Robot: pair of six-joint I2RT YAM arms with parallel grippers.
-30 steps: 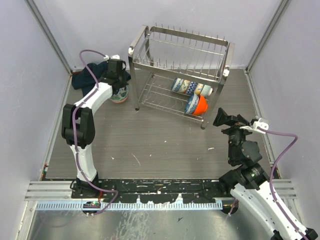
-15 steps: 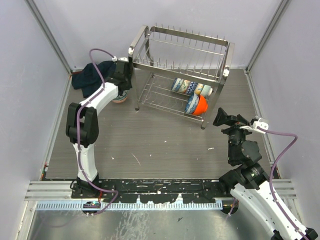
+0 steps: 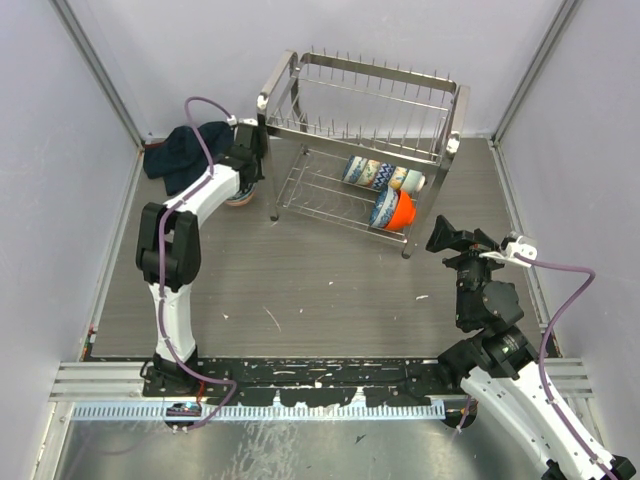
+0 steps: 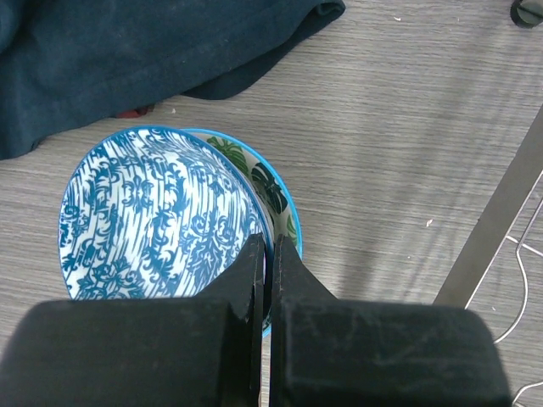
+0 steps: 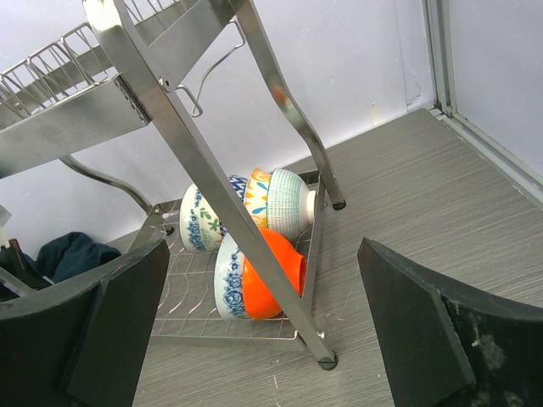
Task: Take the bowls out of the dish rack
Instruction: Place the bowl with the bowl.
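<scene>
Left claw (image 4: 266, 254): clenched, fingers pressed together with only a thin slit, a bowl's rim pinched between them. It grips the right rim of a blue patterned bowl (image 4: 157, 216), which is nested in a leaf-patterned bowl (image 4: 273, 182) on the bench (image 4: 407, 127), just beside a dark cloth (image 4: 127, 51) and left of the dish rack (image 3: 360, 110).

Right claw (image 5: 263, 314): released, fingers wide apart, facing the rack from its right end, clear of it.

Lower tier: an orange bowl (image 5: 276, 267) and several patterned bowls (image 5: 284, 203) lie on their sides.
</scene>
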